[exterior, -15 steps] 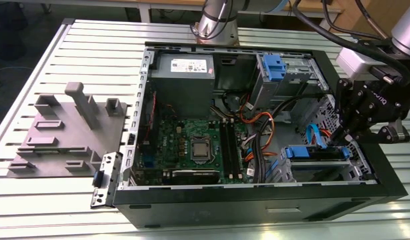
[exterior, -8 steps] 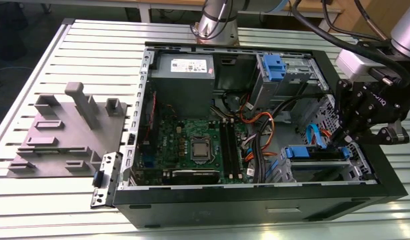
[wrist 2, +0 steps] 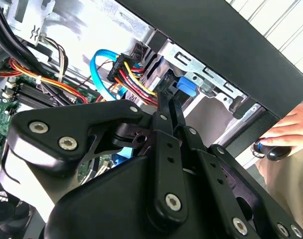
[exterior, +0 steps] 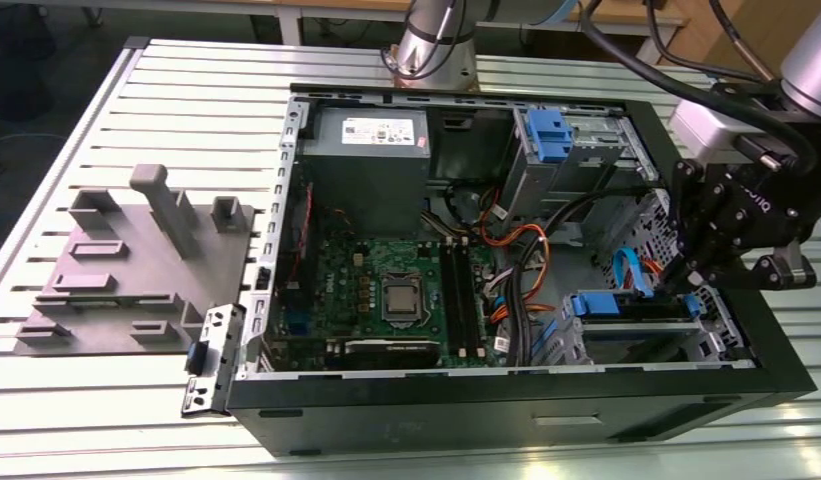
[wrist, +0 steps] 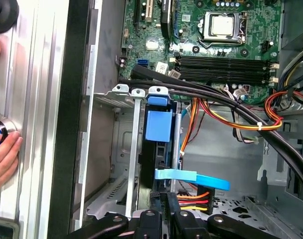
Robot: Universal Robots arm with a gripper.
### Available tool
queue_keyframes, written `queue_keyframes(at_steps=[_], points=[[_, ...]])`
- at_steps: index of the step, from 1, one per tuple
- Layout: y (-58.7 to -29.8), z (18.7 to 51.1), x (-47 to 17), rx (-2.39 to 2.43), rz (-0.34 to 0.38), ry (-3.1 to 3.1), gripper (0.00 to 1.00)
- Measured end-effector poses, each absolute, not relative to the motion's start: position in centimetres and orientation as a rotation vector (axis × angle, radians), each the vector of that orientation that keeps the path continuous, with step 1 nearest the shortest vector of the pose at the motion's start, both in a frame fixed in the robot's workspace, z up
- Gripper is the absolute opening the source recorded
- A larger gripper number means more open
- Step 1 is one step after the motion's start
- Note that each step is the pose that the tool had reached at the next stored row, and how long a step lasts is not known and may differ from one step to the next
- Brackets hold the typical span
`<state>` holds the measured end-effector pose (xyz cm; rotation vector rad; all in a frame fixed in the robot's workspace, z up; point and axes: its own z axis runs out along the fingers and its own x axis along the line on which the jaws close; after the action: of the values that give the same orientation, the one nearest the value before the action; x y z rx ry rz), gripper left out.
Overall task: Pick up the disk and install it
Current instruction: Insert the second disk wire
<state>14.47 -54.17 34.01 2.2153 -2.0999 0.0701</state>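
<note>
Exterior view: open computer case (exterior: 517, 395) lying on a slatted metal table (exterior: 183, 85), motherboard (exterior: 397, 290) exposed, grey power supply (exterior: 370, 135) toward the far side. Gripper (exterior: 677, 285) reaches into the case at the exterior view's right, just above the disk (exterior: 624, 305), which sits in the drive cage with its blue rail showing. Grey fixture block (exterior: 117, 270) rests on the table at the exterior view's left.

Second wrist view: black fingers (wrist 2: 166, 107) drawn narrow together, tips beside a blue tab (wrist 2: 185, 85) at the cage; whether they clamp anything cannot be told. A person's hand (wrist 2: 291, 127) rests outside the case.

First wrist view: disk (wrist: 159, 134) seated in the metal cage (wrist: 116, 149), blue cable (wrist: 191, 177) beside it.
</note>
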Motion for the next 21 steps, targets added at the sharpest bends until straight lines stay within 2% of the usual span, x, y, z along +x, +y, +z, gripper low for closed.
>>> queue_keyframes(at_steps=[21], points=[[-54.60, 33.68, 14.29, 2.189, 0.069, -2.126, 0.16]])
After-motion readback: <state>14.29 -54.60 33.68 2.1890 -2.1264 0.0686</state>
